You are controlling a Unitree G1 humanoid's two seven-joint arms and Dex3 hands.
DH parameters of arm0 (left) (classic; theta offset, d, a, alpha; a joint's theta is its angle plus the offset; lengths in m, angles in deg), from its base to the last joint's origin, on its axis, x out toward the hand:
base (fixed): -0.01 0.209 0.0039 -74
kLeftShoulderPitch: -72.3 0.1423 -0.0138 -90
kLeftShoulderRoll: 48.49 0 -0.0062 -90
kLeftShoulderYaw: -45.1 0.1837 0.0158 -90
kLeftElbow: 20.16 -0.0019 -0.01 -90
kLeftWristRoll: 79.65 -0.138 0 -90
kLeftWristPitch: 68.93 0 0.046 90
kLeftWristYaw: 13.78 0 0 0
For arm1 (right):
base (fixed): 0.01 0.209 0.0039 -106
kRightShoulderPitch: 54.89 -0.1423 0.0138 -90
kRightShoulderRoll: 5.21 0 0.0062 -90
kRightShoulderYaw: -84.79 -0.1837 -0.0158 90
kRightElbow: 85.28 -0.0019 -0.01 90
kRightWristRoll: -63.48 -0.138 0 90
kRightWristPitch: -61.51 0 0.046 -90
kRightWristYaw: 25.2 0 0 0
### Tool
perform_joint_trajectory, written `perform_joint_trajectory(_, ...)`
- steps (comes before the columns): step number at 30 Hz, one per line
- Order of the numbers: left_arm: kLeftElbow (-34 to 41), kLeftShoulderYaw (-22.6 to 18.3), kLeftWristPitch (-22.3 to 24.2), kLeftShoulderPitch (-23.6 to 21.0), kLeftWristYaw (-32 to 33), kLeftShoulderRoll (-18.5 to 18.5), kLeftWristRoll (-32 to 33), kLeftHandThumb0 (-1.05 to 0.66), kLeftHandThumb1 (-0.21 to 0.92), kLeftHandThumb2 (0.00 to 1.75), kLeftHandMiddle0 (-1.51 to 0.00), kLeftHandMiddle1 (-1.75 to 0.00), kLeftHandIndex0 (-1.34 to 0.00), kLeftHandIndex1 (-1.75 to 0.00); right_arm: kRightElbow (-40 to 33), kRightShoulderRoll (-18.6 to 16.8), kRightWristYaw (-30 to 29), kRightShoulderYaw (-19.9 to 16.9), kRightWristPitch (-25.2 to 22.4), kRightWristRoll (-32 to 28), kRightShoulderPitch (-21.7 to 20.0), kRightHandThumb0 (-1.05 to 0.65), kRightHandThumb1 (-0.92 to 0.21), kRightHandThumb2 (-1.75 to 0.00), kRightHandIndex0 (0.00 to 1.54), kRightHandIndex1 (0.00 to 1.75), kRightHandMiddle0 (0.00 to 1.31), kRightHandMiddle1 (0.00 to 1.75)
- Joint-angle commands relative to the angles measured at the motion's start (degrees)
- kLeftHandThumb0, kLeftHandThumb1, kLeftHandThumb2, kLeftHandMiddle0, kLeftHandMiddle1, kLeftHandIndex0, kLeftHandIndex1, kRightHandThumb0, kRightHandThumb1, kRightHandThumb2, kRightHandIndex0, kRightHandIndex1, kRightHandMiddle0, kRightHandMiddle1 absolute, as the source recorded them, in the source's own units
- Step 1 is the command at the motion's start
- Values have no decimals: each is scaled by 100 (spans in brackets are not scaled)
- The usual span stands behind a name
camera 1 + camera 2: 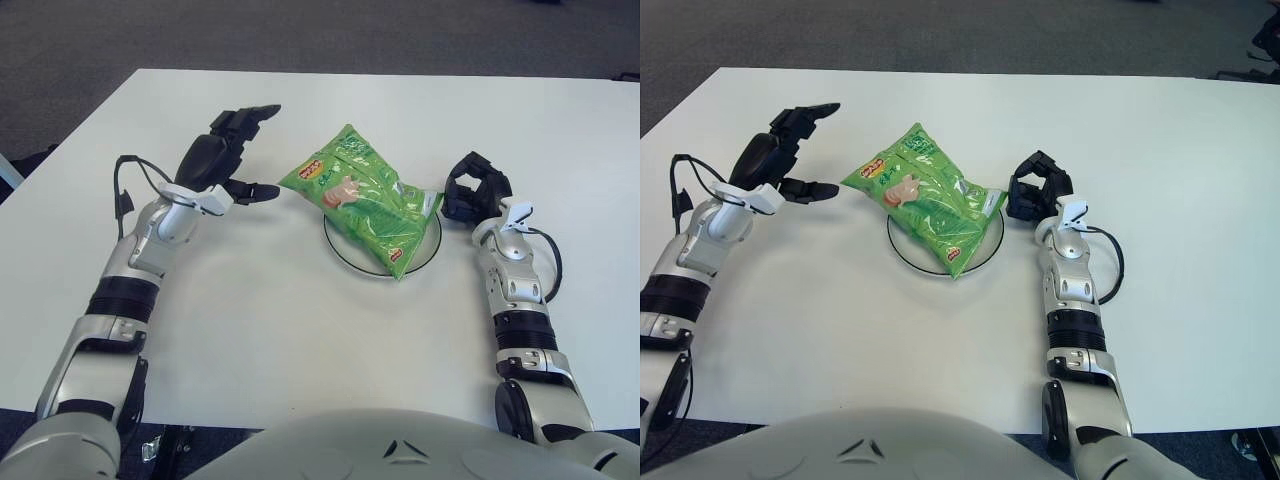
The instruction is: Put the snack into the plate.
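Lying spot: green snack bag (362, 198) sits on the plate (432, 246), top end sticking out past the rim twd the left hand.
Writing: red logo patch near bag's top, words too small to read.
Hidden: most of the plate is under the bag; only the dark rim & a bit of white show.
Left hand (228, 160): just left of the bag, not touching it, fingers spread wide, holding nothing.
Right hand (1038, 192): just right of the plate, fingers curled in, holding nothing.
Around: white table (300, 330); black cable by each wrist.
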Motion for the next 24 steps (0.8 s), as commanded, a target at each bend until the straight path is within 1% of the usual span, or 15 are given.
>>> perform_joint_trajectory(1, -355, -256, 198, 159, -68, -448, 784, -65, 58, 81, -32, -103, 0, -114, 298, -102, 22, -18, -128, -63, 408, -51, -26, -139, 131, 175, 67, 175)
perform_joint_trajectory(2, -402, -280, 193, 145, -85, -497, 881, -60, 54, 89, -36, -115, -3, -125, 300, -101, 21, -17, -130, -67, 407, -51, -26, -139, 131, 175, 67, 175)
perform_joint_trajectory(3, -489, -314, 160, 130, -110, -544, 1005, -56, 51, 94, -38, -123, -5, -132, 300, -98, 24, -14, -132, -72, 407, -51, -26, -139, 131, 175, 67, 175)
perform_joint_trajectory(4, -552, -338, 135, 118, -134, -576, 1098, -53, 54, 92, -40, -127, -12, -139, 300, -96, 25, -11, -134, -77, 407, -51, -26, -139, 131, 175, 67, 175)
perform_joint_trajectory(5, -591, -354, 117, 110, -155, -592, 1154, -48, 58, 89, -42, -133, -22, -150, 300, -94, 26, -9, -135, -81, 408, -51, -26, -139, 131, 175, 67, 175)
perform_joint_trajectory(6, -637, -385, 92, 114, -186, -615, 1248, -44, 61, 87, -44, -138, -29, -156, 285, -94, 29, -6, -141, -85, 416, -51, -26, -139, 131, 175, 66, 175)
perform_joint_trajectory(7, -676, -413, 69, 116, -210, -635, 1325, -36, 58, 91, -46, -141, -30, -159, 273, -93, 31, -3, -147, -88, 422, -51, -26, -139, 131, 175, 66, 175)
perform_joint_trajectory(8, -709, -435, 47, 116, -232, -650, 1382, -23, 51, 101, -51, -149, -33, -164, 265, -92, 33, -1, -151, -91, 426, -51, -26, -139, 131, 175, 66, 175)
perform_joint_trajectory(9, -770, -476, -3, 120, -232, -704, 1471, -15, 47, 108, -53, -154, -34, -167, 261, -92, 37, 0, -156, -96, 429, -51, -26, -139, 131, 175, 66, 175)
perform_joint_trajectory(11, -855, -530, -74, 124, -240, -785, 1598, -10, 40, 118, -58, -162, -38, -167, 261, -91, 43, 2, -160, -104, 429, -51, -26, -139, 131, 175, 66, 175)
perform_joint_trajectory(12, -886, -549, -98, 124, -250, -814, 1646, -7, 34, 125, -62, -166, -41, -167, 262, -91, 45, 3, -161, -107, 428, -51, -26, -139, 131, 175, 66, 175)
perform_joint_trajectory(14, -935, -629, -59, 152, -379, -962, 1941, -4, 27, 134, -67, -170, -46, -165, 266, -89, 50, 3, -159, -110, 427, -51, -26, -139, 131, 175, 66, 175)
perform_joint_trajectory(17, -948, -807, 127, 200, -651, -1232, 2548, -2, 14, 148, -77, -174, -58, -159, 271, -91, 52, 0, -158, -116, 425, -51, -26, -139, 131, 175, 66, 175)
perform_joint_trajectory(20, -918, -948, 320, 227, -834, -1406, 2943, -2, 4, 157, -84, -174, -69, -154, 268, -97, 51, -6, -164, -124, 424, -51, -26, -139, 131, 175, 66, 175)
perform_joint_trajectory(24, -699, -1098, 784, 316, -1021, -1645, 3420, -2, -6, 167, -90, -175, -78, -151, 220, -98, 51, -13, -200, -133, 440, -51, -26, -139, 131, 175, 66, 175)
